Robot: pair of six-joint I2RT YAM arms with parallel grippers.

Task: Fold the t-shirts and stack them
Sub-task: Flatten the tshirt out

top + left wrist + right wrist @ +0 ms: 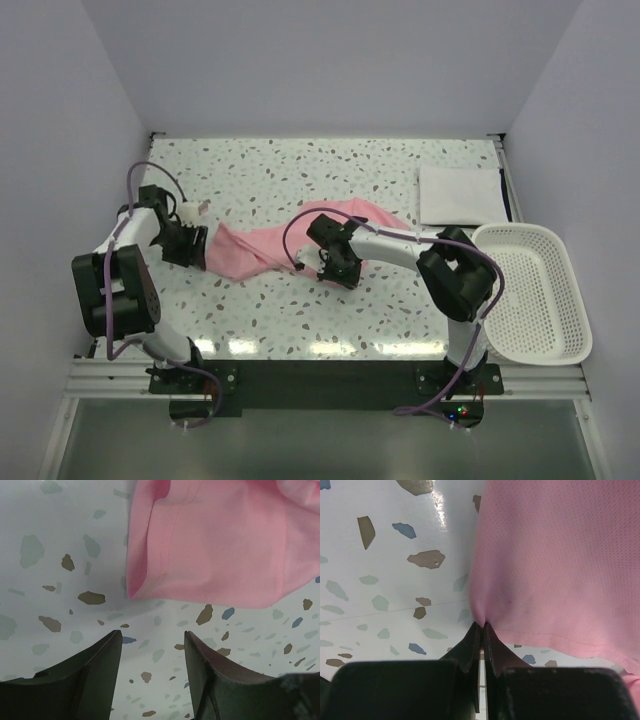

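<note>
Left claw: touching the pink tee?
Apart. The left wrist view shows the open left claw with a strip of bare table between it and the pink tee's edge.

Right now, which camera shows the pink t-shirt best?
The top camera. Only it shows the whole pink t-shirt, end to end. The left wrist camera shows just one folded edge. The right wrist camera shows just a close-up patch near the hem.
</note>
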